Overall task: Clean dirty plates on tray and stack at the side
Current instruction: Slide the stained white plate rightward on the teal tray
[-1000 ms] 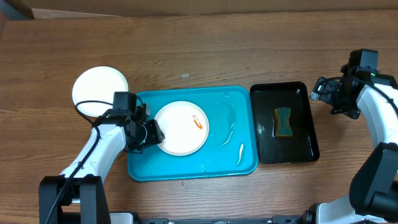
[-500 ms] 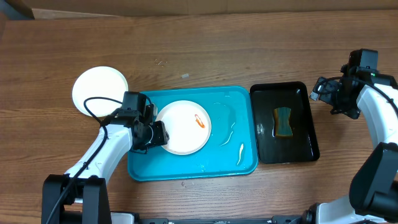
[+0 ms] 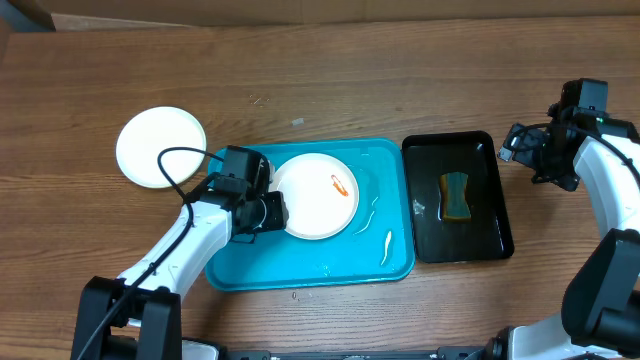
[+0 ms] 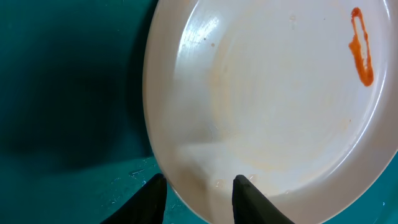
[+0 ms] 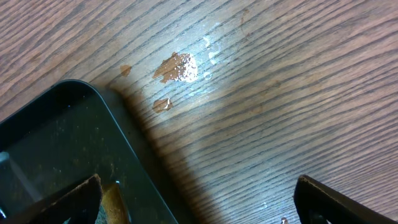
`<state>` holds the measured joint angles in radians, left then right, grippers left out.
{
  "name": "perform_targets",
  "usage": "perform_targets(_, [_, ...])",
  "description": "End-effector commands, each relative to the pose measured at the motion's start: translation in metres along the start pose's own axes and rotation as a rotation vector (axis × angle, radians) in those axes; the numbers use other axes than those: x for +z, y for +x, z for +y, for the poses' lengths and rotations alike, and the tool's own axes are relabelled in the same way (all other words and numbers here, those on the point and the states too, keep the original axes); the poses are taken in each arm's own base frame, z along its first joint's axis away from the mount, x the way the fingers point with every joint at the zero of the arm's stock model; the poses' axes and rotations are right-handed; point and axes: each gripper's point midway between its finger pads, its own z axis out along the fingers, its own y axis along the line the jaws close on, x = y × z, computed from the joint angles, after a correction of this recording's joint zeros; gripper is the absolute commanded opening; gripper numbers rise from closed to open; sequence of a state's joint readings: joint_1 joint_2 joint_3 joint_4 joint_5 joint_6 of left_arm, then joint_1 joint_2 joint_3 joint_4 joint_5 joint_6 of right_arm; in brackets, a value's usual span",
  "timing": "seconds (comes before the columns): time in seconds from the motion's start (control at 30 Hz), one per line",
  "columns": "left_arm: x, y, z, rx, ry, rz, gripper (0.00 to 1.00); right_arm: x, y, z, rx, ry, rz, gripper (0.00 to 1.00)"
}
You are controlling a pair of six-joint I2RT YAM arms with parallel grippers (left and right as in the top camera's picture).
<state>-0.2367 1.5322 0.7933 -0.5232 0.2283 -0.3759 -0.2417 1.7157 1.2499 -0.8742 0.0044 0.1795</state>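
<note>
Over the tray, left claw seemingly pushes the plate rim.

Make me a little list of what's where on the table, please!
Blue tray: holds one white plate with an orange smear
Left gripper: part open, at that plate's rim
Right gripper: open, above the table
Black tray: holds a sponge
Second plate: on the table, left of the blue tray
</note>
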Motion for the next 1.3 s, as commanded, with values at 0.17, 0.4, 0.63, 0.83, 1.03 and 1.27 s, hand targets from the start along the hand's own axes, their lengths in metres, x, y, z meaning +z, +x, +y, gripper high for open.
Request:
perform_targets(0.17, [-0.018,-0.022,0.011,-0.039,-0.131,-0.057,0.34,-0.011,-0.011,0.002,0.001,-0.009,-0.045,1.00])
perform_targets(0.4, [-0.051,-0.046,-0.001,-0.019,-0.172,-0.082,0.36,-0.011,-0.011,0.002,0.001,-0.009,-0.045,1.00])
perform_targets(0.63, [-0.030,-0.036,-0.003,0.022,-0.220,-0.030,0.38,-0.011,-0.011,0.002,0.001,-0.009,-0.045,1.00])
perform_targets(0.83, [-0.004,-0.031,0.001,0.020,-0.231,0.029,0.31,-0.011,-0.011,0.002,0.001,-0.009,-0.045,1.00])
perform_targets(1.03, [0.001,-0.034,0.009,0.018,-0.267,0.025,0.28,-0.011,-0.011,0.002,0.001,-0.009,-0.045,1.00])
perform_targets(1.27, [0.001,-0.033,0.009,0.019,-0.268,0.026,0.23,-0.011,-0.011,0.002,0.001,-0.009,-0.045,1.00])
